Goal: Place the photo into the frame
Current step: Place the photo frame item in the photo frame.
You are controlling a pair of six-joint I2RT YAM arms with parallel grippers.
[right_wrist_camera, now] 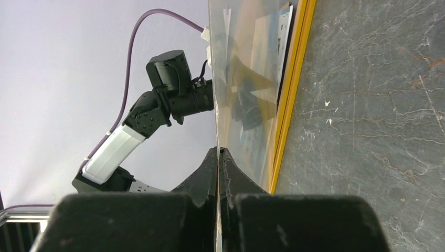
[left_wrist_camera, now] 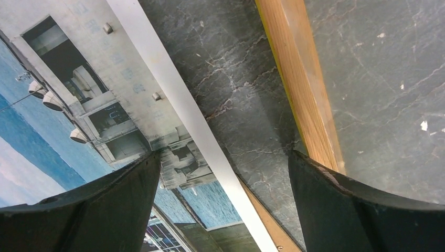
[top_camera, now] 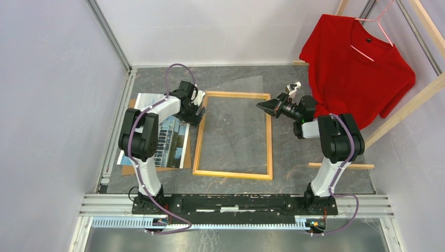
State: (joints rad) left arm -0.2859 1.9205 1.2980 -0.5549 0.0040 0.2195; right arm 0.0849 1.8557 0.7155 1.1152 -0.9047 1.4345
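Left gripper (top_camera: 198, 113) hangs wide open over the gap between the photo (top_camera: 176, 142), lying flat beside it, and the frame (top_camera: 233, 174); right gripper (top_camera: 261, 106) clamps a clear sheet (top_camera: 241, 84) by the frame's right rail.

2 matching arms in black and white, trailed by purple cabling.
The left arm (top_camera: 142, 134) and right arm (top_camera: 338, 139) each join bulky rounded black joint housings with smooth white link shells, and both rise from 1 long black base plate (top_camera: 236, 202). A thin purple cable (right_wrist_camera: 162, 9) loops along each arm. The left gripper (left_wrist_camera: 224, 157) and right gripper (right_wrist_camera: 219, 152) carry 2 matte black, wedge-shaped fingers apiece, tapering to narrow tips.
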